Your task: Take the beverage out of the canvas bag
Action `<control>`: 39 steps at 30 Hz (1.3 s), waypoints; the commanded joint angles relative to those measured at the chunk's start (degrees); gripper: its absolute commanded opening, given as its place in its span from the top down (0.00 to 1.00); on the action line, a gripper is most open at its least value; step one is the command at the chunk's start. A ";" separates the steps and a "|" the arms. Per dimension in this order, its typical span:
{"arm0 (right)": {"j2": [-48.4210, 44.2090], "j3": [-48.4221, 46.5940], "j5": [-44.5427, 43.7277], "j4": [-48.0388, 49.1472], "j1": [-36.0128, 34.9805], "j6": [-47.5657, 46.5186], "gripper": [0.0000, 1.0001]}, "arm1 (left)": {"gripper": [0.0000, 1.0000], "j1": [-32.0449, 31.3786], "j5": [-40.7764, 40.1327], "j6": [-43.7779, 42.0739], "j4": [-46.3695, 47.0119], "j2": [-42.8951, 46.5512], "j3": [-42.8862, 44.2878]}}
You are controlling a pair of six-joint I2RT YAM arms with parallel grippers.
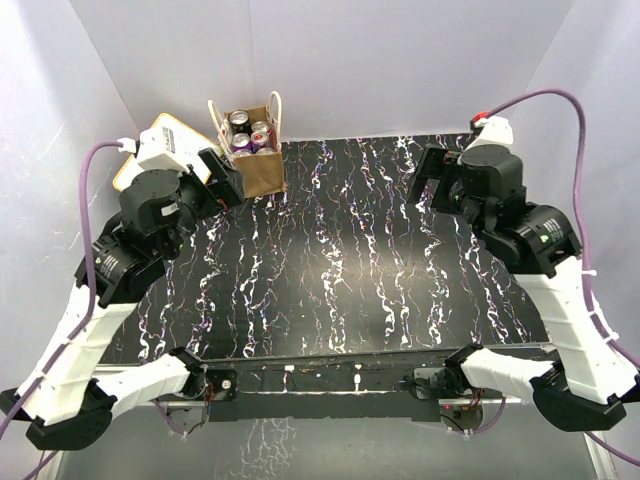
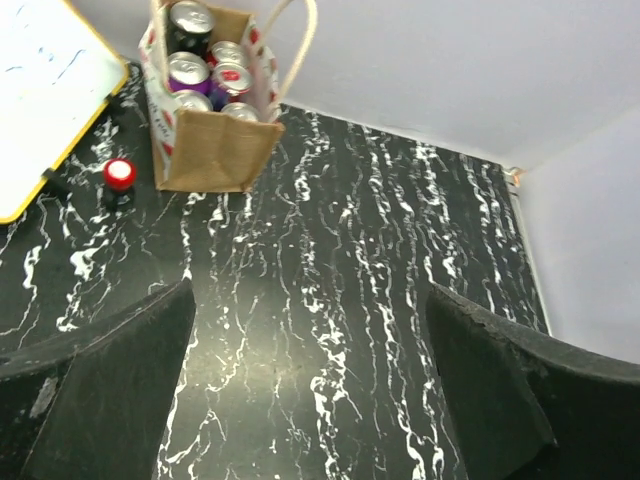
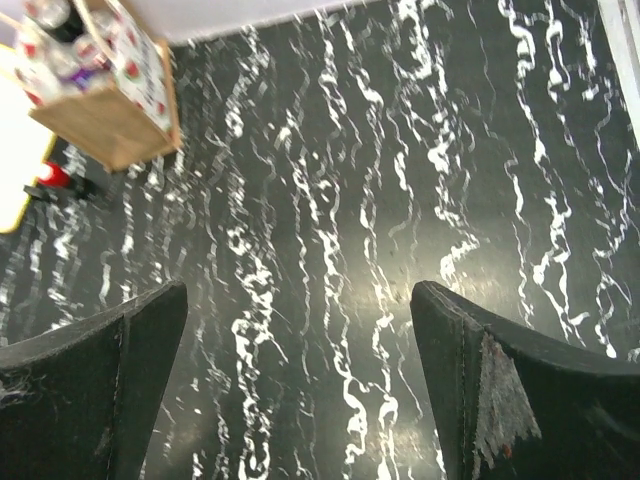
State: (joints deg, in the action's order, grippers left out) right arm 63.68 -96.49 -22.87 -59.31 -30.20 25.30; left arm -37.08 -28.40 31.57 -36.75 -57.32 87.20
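Note:
The tan canvas bag (image 1: 262, 170) stands upright at the back left of the black marbled table, its off-white handles up. Several drinks cans (image 1: 250, 134) stand inside it, tops showing. The bag also shows in the left wrist view (image 2: 210, 150) with the cans (image 2: 205, 70), and at the top left of the right wrist view (image 3: 105, 125). My left gripper (image 1: 222, 172) is open and empty, just left of the bag. My right gripper (image 1: 432, 178) is open and empty, above the table at the right, far from the bag.
A white board with a yellow edge (image 2: 45, 90) lies left of the bag. A small red-capped object (image 2: 119, 175) sits between the board and the bag. White walls close in the table at the back and sides.

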 commanded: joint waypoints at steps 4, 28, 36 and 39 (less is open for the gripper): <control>-0.84 10.62 3.52 4.44 3.41 -1.34 0.02 | 0.03 11.98 9.64 4.97 4.91 1.18 -9.34; -5.22 30.02 13.52 15.76 0.89 -6.19 0.02 | 0.03 33.98 32.27 14.10 16.90 -29.97 -1.60; -7.08 30.88 12.84 17.27 0.08 -7.03 0.02 | 0.03 37.17 34.05 15.06 25.16 -51.64 15.91; -7.76 30.90 11.84 17.42 -0.04 -7.34 0.02 | 0.03 37.93 34.15 15.93 29.10 -57.69 21.11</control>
State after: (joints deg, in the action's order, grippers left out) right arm 57.60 -65.76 -9.54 -46.02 -29.91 19.35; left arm -0.40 4.25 46.35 -13.80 -110.52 102.28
